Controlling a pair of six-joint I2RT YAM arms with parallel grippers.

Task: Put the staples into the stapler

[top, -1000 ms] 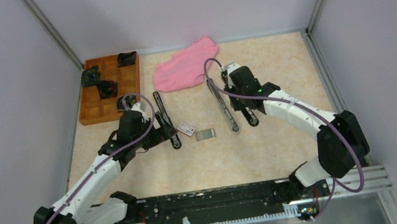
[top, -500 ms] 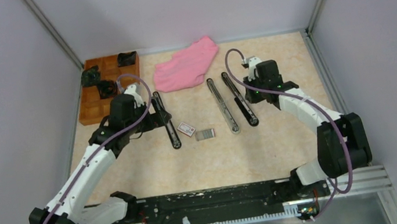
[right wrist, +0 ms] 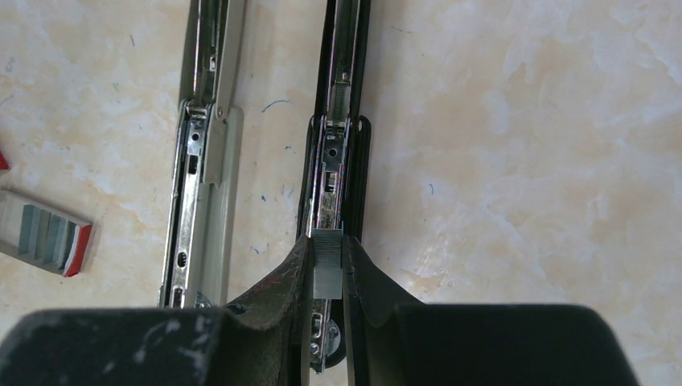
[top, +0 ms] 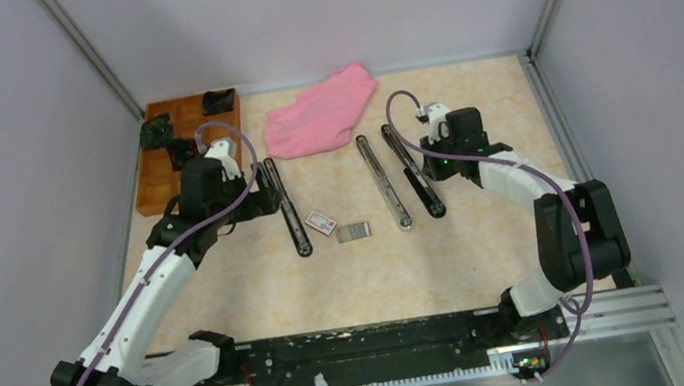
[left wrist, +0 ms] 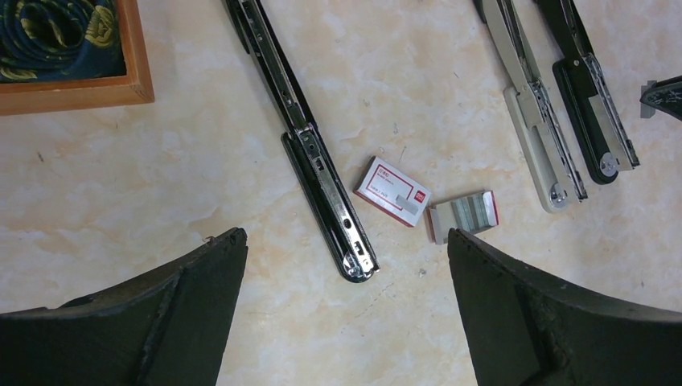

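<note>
Grey ribbed staples [right wrist: 327, 261], upright — over open black stapler [right wrist: 336, 153], lying flat

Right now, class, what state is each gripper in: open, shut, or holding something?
Left gripper: open, holding nothing.
Right gripper: shut on a strip of staples, over the black stapler.

The left arm [top: 145, 291] stretches from its near-left base toward the far left, and its wrist is bent so that the left gripper [left wrist: 346, 241] looks down with its fingers spread wide. The right arm [top: 518, 178] rises from the near right, folds at the elbow and reaches left. The right gripper [right wrist: 327, 241] is pinched on a thin strip of staples [right wrist: 328, 265].
</note>
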